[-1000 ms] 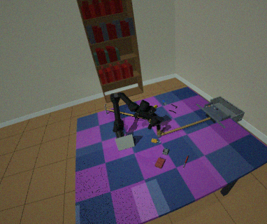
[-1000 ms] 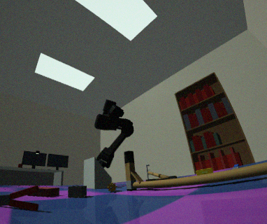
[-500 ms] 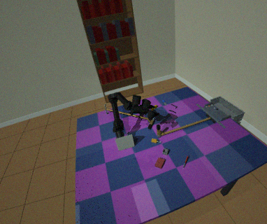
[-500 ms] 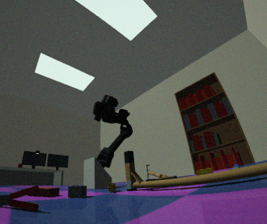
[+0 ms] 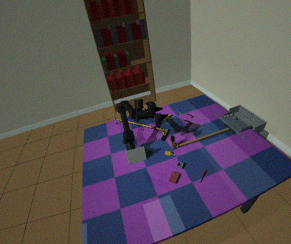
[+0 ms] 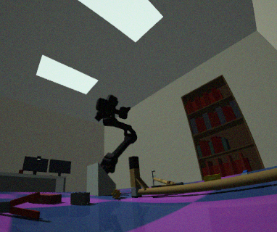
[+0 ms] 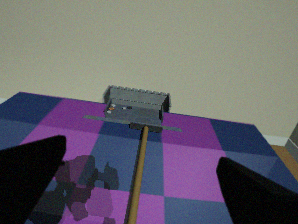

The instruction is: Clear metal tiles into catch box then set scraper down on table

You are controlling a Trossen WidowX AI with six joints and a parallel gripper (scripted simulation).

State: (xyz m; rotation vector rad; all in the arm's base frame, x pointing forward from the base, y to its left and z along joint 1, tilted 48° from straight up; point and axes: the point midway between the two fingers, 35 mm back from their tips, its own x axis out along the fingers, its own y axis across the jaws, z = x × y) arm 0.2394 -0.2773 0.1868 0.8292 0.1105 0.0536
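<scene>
And wide apart the black fingers of the gripper (image 5: pixel 161 113) (image 6: pixel 112 115) (image 7: pixel 142 152) are held, nearly at full spread, with nothing gripped. The long wooden-handled scraper (image 5: pixel 204 137) (image 6: pixel 216 184) (image 7: pixel 140 175) is laid along the worktop (image 5: pixel 135 187) (image 6: pixel 216 214) (image 7: pixel 190 175), its upright grip end turned towards the arm, presumably so it can be reached; its wide blade is placed across the grey steel bench plate's (image 5: pixel 231 123) (image 7: pixel 136 115) near side. Beyond, the grey catch box (image 5: pixel 251 117) (image 7: pixel 137 95) is set at the far end, evidently to receive swept tiles. Small pieces are glimpsed there, but whether plate or box carries them cannot be told. Release seems achieved; clearance should be confirmed.
</scene>
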